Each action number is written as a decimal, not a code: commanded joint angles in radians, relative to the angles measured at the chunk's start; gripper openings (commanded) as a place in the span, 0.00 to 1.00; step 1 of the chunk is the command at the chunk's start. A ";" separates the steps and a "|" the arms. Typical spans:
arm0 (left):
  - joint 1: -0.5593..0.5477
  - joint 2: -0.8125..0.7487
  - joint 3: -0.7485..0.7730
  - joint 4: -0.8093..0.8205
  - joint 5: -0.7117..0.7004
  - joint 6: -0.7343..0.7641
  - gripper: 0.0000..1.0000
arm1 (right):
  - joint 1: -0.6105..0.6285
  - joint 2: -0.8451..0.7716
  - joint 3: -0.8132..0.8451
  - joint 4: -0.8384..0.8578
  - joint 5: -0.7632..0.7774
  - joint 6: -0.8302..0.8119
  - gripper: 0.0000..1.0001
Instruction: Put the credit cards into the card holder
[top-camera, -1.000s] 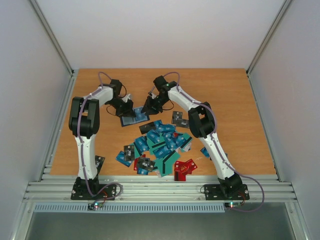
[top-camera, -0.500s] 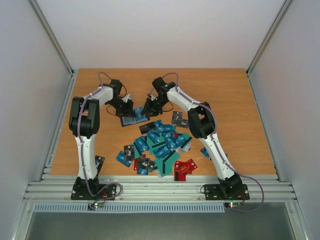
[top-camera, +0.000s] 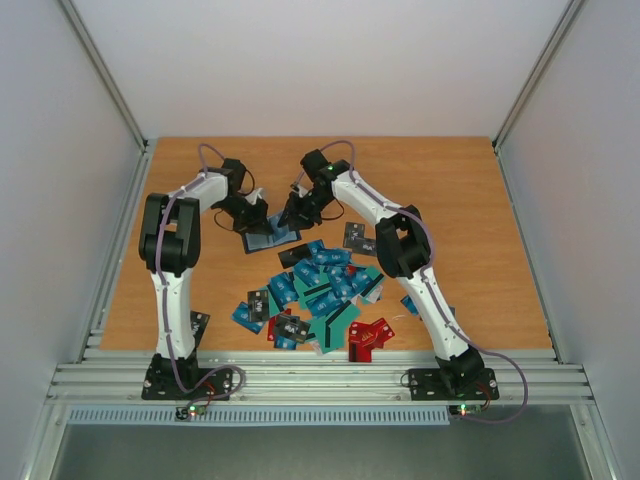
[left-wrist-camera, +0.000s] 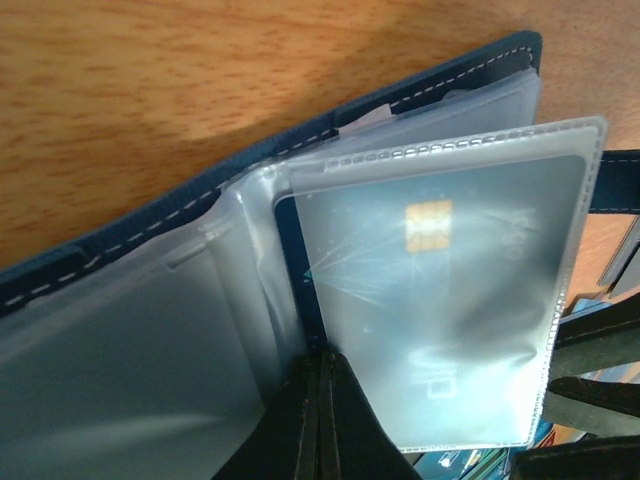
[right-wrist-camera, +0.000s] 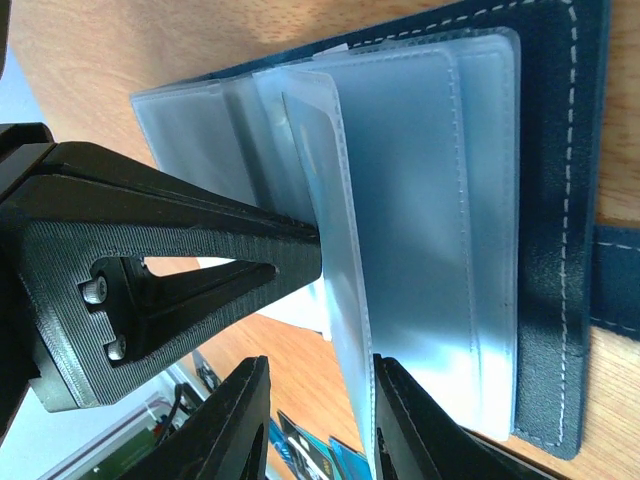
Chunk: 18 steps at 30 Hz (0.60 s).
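From above, cannot see much of holder (top-camera: 272, 241) under left gripper (top-camera: 257, 218) and right gripper (top-camera: 290, 220). Cannot count cards (top-camera: 322, 288): too small, overlapping. In left wrist view, cannot read print on sleeved card (left-wrist-camera: 440, 300), perhaps blurred by cloudy plastic.

Navy card holder (top-camera: 270, 238) lies open, clear sleeves fanned, one chip card (left-wrist-camera: 440, 300) inside. Loose credit cards (top-camera: 322, 285) are heaped just beside it.
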<state>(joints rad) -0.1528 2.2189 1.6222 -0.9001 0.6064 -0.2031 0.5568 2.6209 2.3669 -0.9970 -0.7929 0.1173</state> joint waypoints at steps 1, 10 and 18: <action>-0.015 -0.013 -0.002 -0.004 0.002 -0.024 0.00 | 0.020 0.003 0.043 -0.013 -0.008 -0.001 0.29; 0.042 -0.182 -0.073 0.040 0.009 -0.091 0.03 | 0.032 0.032 0.100 -0.035 -0.005 0.008 0.29; 0.122 -0.368 -0.216 0.072 -0.002 -0.124 0.03 | 0.070 0.076 0.168 -0.018 -0.015 0.043 0.29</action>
<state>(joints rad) -0.0612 1.9343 1.4605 -0.8600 0.6144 -0.3084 0.5961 2.6541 2.4783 -1.0134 -0.7937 0.1326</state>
